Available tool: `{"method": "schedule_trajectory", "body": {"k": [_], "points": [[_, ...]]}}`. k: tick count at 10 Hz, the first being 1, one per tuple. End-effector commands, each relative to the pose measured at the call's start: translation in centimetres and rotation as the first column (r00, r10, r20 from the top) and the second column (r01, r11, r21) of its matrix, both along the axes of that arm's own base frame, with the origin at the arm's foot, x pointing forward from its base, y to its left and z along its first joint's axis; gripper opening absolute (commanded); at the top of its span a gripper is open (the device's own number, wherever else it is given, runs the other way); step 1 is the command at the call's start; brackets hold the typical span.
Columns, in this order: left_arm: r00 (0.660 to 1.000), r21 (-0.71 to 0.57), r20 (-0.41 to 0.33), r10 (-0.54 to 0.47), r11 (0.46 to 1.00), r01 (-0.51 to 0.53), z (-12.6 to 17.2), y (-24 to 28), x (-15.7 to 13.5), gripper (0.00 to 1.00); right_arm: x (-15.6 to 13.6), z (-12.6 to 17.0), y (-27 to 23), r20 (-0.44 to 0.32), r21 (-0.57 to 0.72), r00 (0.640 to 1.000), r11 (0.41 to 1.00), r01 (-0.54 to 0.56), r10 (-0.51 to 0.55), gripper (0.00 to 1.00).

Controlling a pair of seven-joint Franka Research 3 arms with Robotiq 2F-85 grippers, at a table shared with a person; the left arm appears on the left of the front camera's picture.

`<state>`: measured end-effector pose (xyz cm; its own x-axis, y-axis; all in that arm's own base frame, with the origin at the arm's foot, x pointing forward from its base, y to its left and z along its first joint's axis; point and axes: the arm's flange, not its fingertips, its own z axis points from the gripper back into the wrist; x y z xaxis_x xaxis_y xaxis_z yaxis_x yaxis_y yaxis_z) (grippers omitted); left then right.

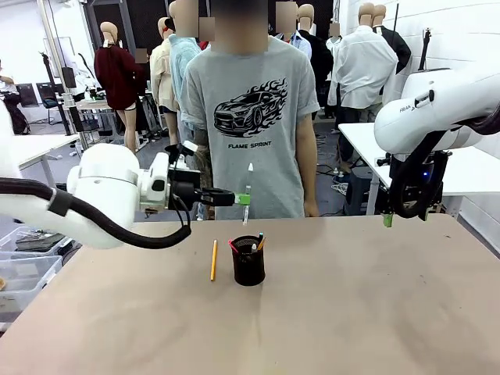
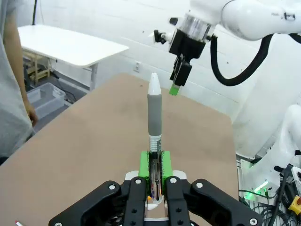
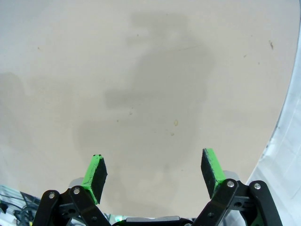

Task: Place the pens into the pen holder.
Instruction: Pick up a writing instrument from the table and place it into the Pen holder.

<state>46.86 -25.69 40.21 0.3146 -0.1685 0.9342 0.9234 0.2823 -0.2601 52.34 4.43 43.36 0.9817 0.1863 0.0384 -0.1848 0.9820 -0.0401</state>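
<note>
My left gripper [image 1: 241,199] is shut on a white and grey pen [image 1: 248,181] and holds it upright in the air, above and a little behind the pen holder [image 1: 248,266]. In the left wrist view the pen [image 2: 154,113] rises from between the green pads of that gripper [image 2: 155,157]. The black mesh holder stands mid-table with pen ends poking out of it. A yellow pencil [image 1: 213,259] lies flat just left of the holder. My right gripper [image 1: 388,220] hangs open over the table's far right, with only bare tabletop between its fingers [image 3: 155,162].
A person in a grey T-shirt [image 1: 254,117] stands at the far edge of the brown table [image 1: 351,312], arms down. Clear plastic bins [image 1: 23,269] sit off the table's left side. A white table [image 1: 453,160] stands behind on the right.
</note>
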Motion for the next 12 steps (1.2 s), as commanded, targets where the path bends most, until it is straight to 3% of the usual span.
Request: {"method": "schedule_trajectory", "body": {"k": [1,5,12], "points": [[1.0,0.015,0.027,-0.005,1.0,0.005,-1.5,-1.2,1.8,0.0,0.0,0.0,0.0,-0.006,-0.001,1.0,1.0,0.0,0.0,1.0],[1.0,0.044,0.016,-0.01,0.999,0.009,-6.0,-1.2,2.4,0.0,0.0,0.0,0.0,-0.006,-0.001,1.0,1.0,0.0,0.0,1.0],[1.0,0.029,0.021,0.017,0.999,-0.018,-8.4,0.0,2.7,0.0,0.0,0.0,0.0,-0.006,-0.001,1.0,1.0,0.0,0.0,1.0]]}}
